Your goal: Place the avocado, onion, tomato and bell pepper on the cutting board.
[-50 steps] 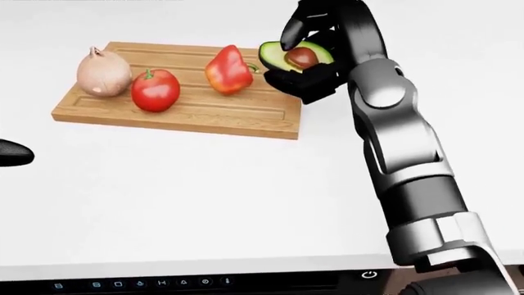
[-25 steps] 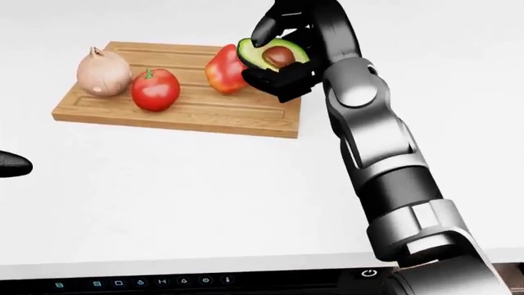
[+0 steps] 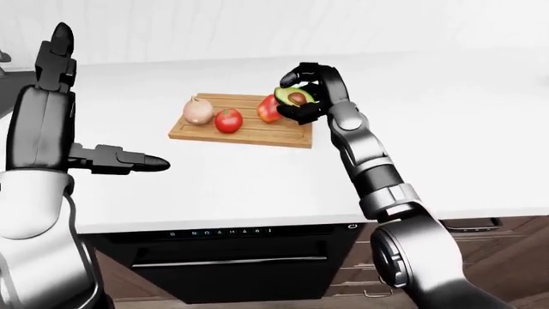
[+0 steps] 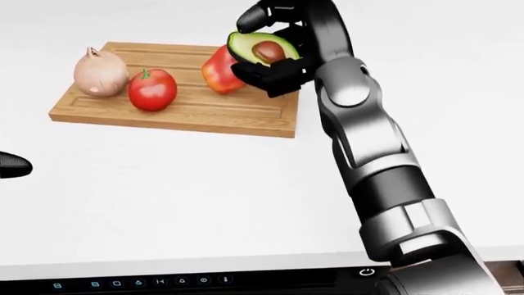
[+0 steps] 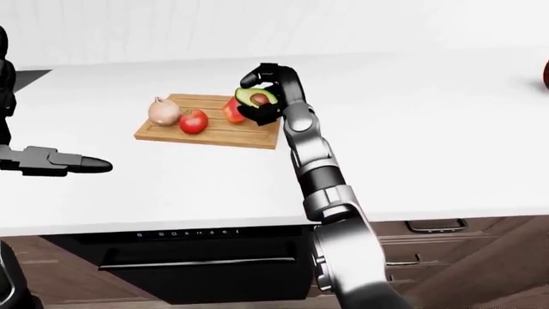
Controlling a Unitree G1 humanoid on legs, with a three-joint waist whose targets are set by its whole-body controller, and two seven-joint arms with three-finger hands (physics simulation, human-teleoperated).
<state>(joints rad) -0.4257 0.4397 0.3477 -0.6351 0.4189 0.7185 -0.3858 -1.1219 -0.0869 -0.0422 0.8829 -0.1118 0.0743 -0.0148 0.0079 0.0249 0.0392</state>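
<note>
**Avocado carried in over the board's right end**

Leftward and a little up the head view went my right arm across that last second, taking the avocado (image 4: pixel 260 49) from beyond the board's right edge to a spot over its right end. That closed most of the gap, so I judged the task nearly done, with only the lowering and release left.

I had a white counter (image 4: pixel 164 203) filling the view, with a dark oven panel under its lip. On it lay the board (image 4: pixel 176 107), already holding three of the four items. The onion (image 4: pixel 100 72) sat at its left end, the tomato (image 4: pixel 152 90) just beside it, and the pepper (image 4: pixel 216 70) further right, partly hidden behind the avocado.

My right arm reached up from the bottom right of the head view, elbow bent, wrist curled over so the right hand (image 4: pixel 274 52) hung above the board. Its fingers were closed round the avocado half, one above and the others beneath, cut face and pit turned toward the camera. The fruit was clear of the wood and looked close to the pepper, so I reckoned the set-down needed care not to knock it.

My left hand (image 3: pixel 120 159) hung idle at the left of the left-eye view, fingers straight, holding nothing.
</note>
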